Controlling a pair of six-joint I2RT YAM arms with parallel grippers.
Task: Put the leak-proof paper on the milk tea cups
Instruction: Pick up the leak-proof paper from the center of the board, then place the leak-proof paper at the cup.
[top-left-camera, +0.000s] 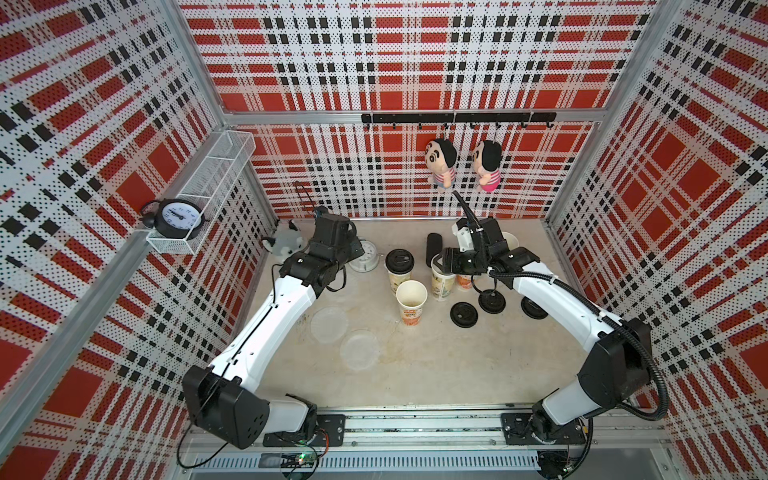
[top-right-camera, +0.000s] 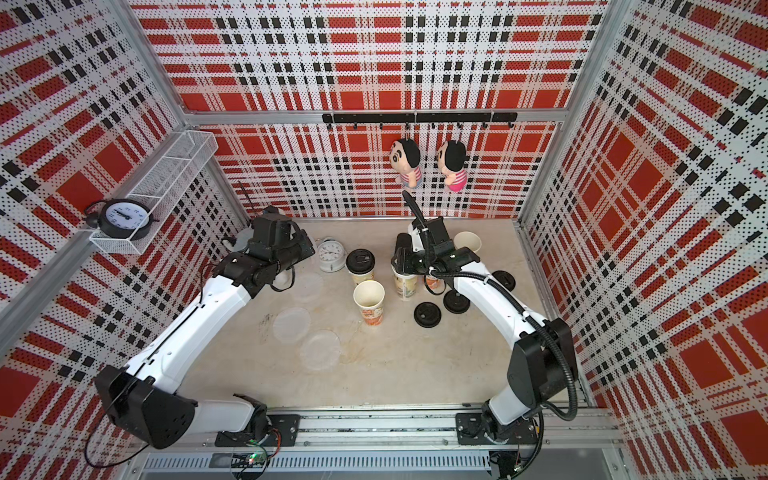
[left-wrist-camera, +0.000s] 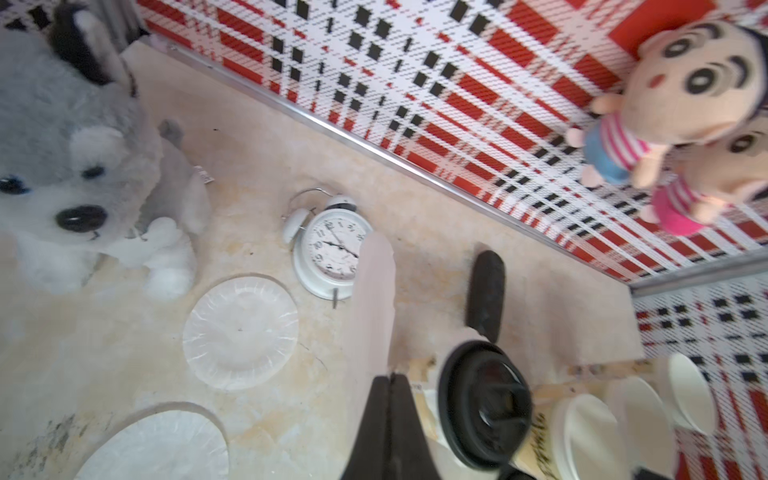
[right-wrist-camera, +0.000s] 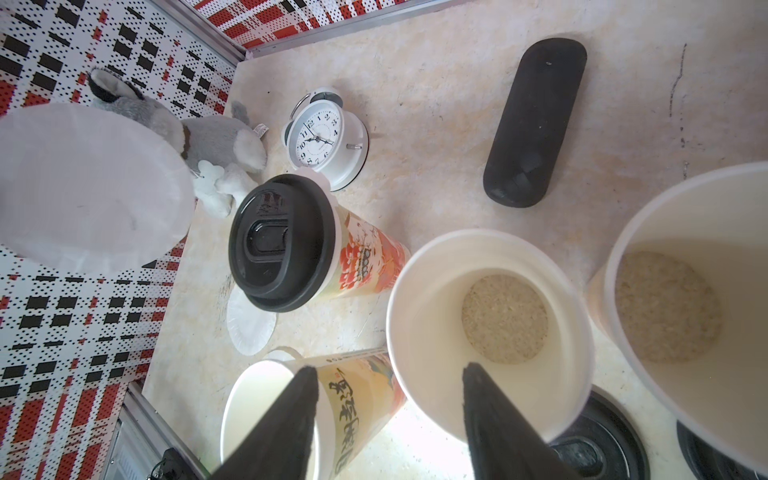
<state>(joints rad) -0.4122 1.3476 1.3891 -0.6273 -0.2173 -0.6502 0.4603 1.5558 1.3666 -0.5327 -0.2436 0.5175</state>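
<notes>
My left gripper is shut on a sheet of leak-proof paper, seen edge-on there. From the right wrist the same sheet shows as a whitish disc hanging in the air. That gripper hovers left of a milk tea cup closed with a black lid. An open cup stands in front. My right gripper is open above two more open cups, holding nothing. Three loose papers lie flat on the table.
A white alarm clock and a husky plush sit behind the left gripper. A black cylinder lies behind the cups. Black lids lie on the table. Another open cup stands at the back.
</notes>
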